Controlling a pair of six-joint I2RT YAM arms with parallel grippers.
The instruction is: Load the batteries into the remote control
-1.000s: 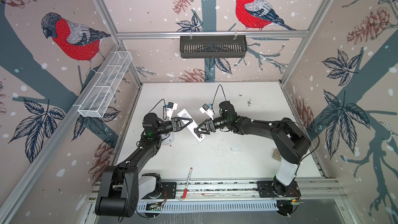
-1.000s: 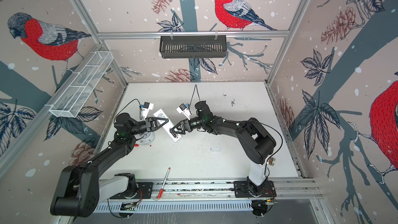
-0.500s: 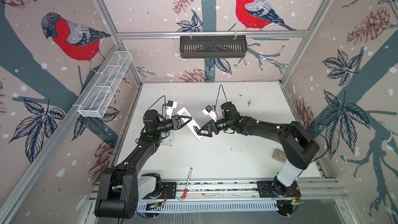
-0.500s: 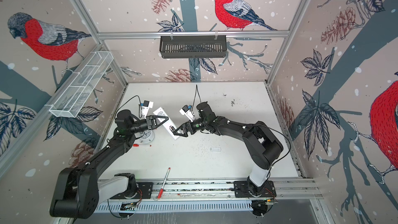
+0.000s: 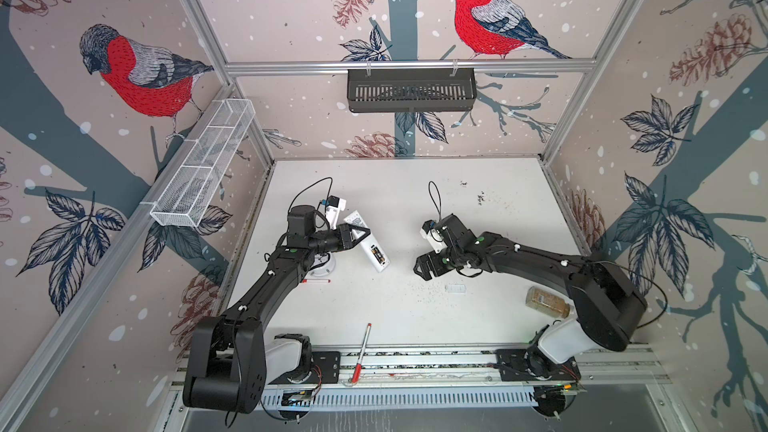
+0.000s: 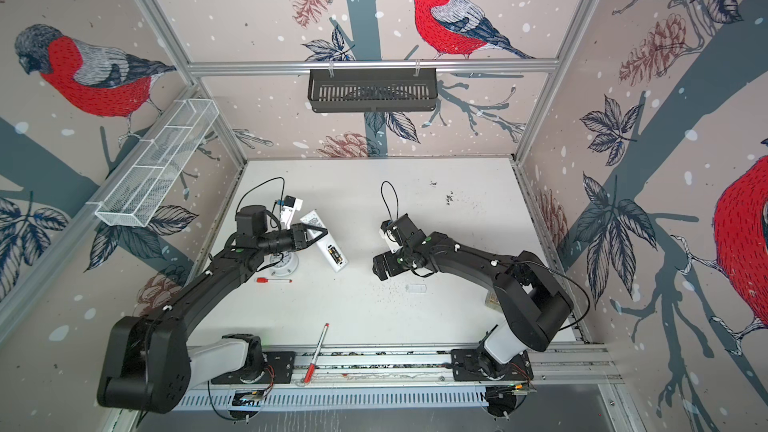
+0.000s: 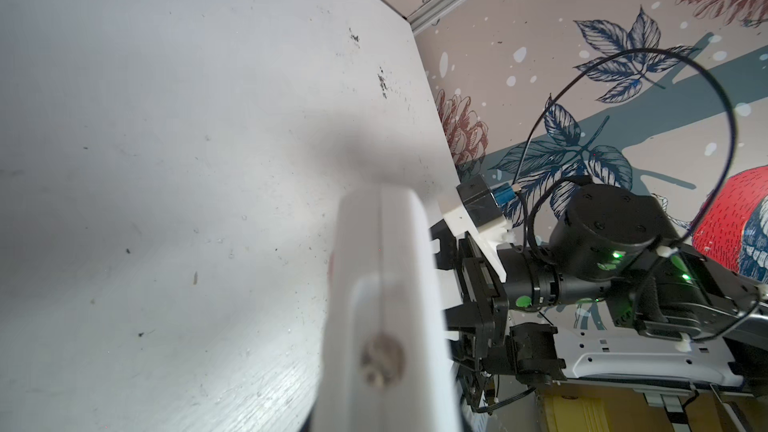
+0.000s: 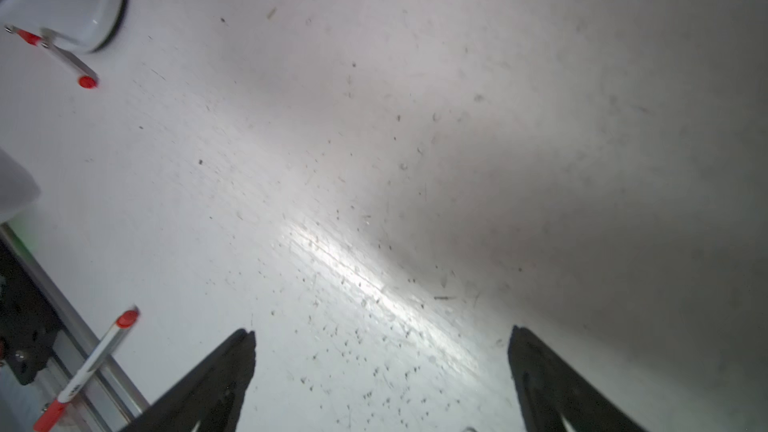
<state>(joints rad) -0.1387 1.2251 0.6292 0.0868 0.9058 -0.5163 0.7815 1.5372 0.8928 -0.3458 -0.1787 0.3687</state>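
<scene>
- Red-capped marker [image 6: 274, 280]: lies flat on the table just in front of the clock, out of the work.
- Round white clock [image 6: 285, 267]: stands half under the left arm and has no part in this job.
- Red-and-white pen [image 5: 360, 353]: lies at the front edge, partly over the rail, well apart from everything else.
- Left pincer [image 5: 361, 234]: clamped across the remote's thickness, most likely to steady it for loading.
- Remote [image 5: 368, 246]: held slantwise left of the table's middle, plain back up, so the uncovered battery bay faces upward. Whether its near end rests on the table I cannot tell.
- Batteries [image 5: 377, 252]: dark with gold marks, lying in the open bay toward the remote's near end. Whether both sit fully home is too small to tell.
- Right pincer [image 5: 419, 270]: jaws apart with nothing between them, low over bare table, apart from the remote.
- Small clear piece [image 5: 456, 288]: flat on the table near the right pincer. It may be the bay's cover, but that is not certain.
- Brown jar [image 5: 548, 303]: on its side beside the right arm, idle.
</scene>
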